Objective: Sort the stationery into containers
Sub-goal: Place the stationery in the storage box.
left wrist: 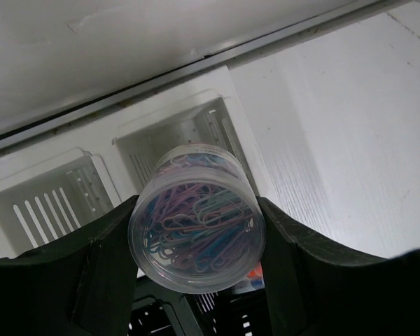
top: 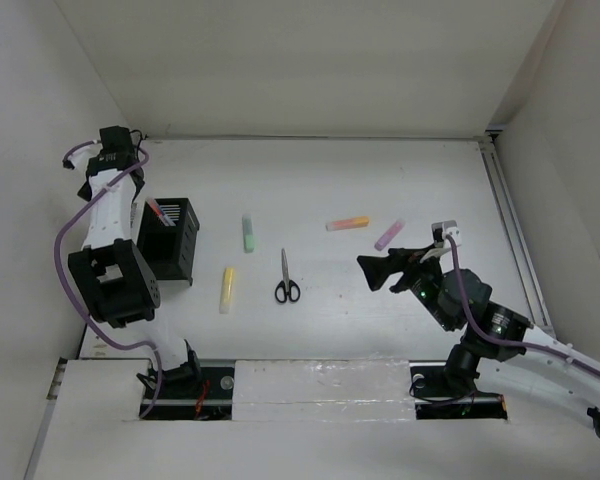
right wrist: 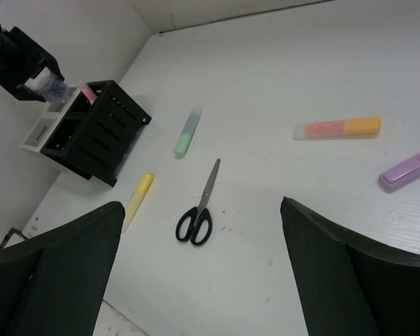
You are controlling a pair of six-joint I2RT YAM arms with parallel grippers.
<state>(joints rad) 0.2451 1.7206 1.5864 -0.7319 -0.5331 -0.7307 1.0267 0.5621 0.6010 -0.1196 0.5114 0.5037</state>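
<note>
My left gripper [left wrist: 196, 234] is shut on a clear round tub of coloured paper clips [left wrist: 196, 227], held just above the white two-compartment organiser [left wrist: 63, 185]. The black organiser [top: 172, 242] stands beside it with red pens [top: 160, 212] inside. On the table lie a green highlighter [top: 248, 233], a yellow highlighter [top: 227, 289], black-handled scissors [top: 286, 278], an orange highlighter [top: 347, 223] and a purple highlighter [top: 389, 234]. My right gripper [top: 378, 272] hovers open and empty to the right of the scissors [right wrist: 210, 183].
White walls close the table on the left, back and right. A metal rail [top: 510, 230] runs along the right edge. The left arm hangs over the left side of the table and hides the white organiser in the top view.
</note>
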